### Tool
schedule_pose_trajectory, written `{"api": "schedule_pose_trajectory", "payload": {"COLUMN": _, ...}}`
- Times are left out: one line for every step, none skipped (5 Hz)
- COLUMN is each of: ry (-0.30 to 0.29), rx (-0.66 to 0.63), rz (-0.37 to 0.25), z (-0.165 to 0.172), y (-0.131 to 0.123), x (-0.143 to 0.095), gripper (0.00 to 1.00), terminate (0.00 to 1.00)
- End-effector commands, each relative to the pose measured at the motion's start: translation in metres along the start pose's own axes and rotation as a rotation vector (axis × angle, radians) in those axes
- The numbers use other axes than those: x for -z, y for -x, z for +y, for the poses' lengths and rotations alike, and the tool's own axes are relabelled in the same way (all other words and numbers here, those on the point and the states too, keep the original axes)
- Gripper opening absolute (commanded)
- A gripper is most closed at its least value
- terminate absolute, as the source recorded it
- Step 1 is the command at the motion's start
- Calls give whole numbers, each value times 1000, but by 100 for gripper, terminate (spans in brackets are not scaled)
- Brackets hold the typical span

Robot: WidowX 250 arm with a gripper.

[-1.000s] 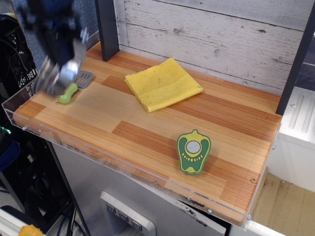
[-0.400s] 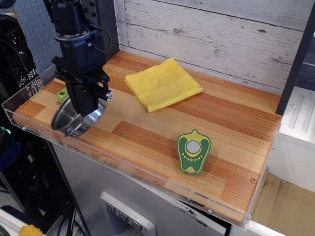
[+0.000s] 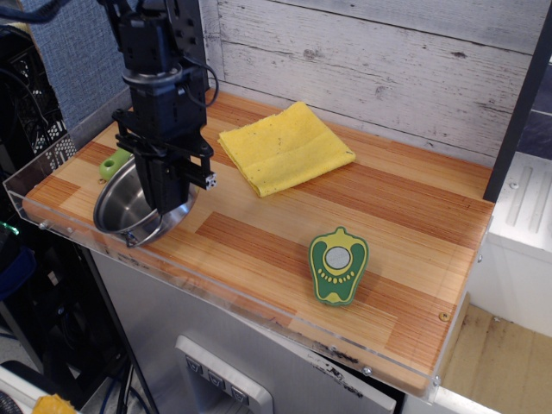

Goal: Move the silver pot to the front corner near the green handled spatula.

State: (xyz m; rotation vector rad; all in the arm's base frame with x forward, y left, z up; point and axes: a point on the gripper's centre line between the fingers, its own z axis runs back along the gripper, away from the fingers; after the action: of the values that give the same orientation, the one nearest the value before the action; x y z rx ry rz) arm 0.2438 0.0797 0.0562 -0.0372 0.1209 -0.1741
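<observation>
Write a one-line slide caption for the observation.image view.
Hand sets the silver pot by the green handled spatula.

Robot test bench: acrylic-rimmed wood tabletop (image 3: pixel 259 250), plank backdrop (image 3: pixel 371 60).

- You see a yellow cloth (image 3: pixel 285 147) folded flat on the wooden tabletop (image 3: pixel 259 228), toward the back near the grey plank wall (image 3: pixel 379 65).
- You have a green-and-yellow pepper-shaped toy (image 3: pixel 338 265) lying flat toward the front edge, well apart from the cloth.
- You can make out a clear acrylic rim (image 3: pixel 233 302) along the table's front edge.
</observation>
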Motion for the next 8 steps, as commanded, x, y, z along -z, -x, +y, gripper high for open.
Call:
{"api": "schedule_pose_trajectory", "payload": {"ry": -5, "rx": -21, "rz": 14, "z": 8, "y": 3, "x": -4, "gripper": 100, "terminate": 0}}
{"api": "schedule_pose_trajectory", "payload": {"ry": -6, "rx": -22, "rz": 17, "z": 4, "y": 1, "x": -7, "gripper": 100, "terminate": 0}}
{"api": "schedule_pose_trajectory", "payload": {"ry": -26, "rx": -31, "rz": -93, "z": 0, "y": 4, "x": -52, "gripper": 100, "terminate": 0}}
{"api": "schedule_pose_trajectory", "payload": {"ry": -76, "rx": -77, "rz": -207, "z": -1, "y": 19, "x": -100, "gripper": 100, "terminate": 0}}
{"api": "schedule_pose_trajectory", "payload": {"ry": -82, "rx": -118, "rz": -266, "z": 5, "y": 35, "x": -135, "gripper": 100, "terminate": 0}}
{"api": "schedule_pose_trajectory", "payload": {"ry": -70, "rx": -154, "rz": -235, "z": 9, "y": 36, "x": -139, "gripper": 100, "terminate": 0}}
{"api": "schedule_pose_trajectory", "payload": {"ry": -82, "rx": -136, "rz": -208, "z": 8, "y": 29, "x": -133, "gripper": 100, "terminate": 0}}
{"api": "schedule_pose_trajectory", "payload": {"ry": -140, "rx": -55, "rz": -174, "z": 7, "y": 25, "x": -133, "gripper": 100, "terminate": 0}}
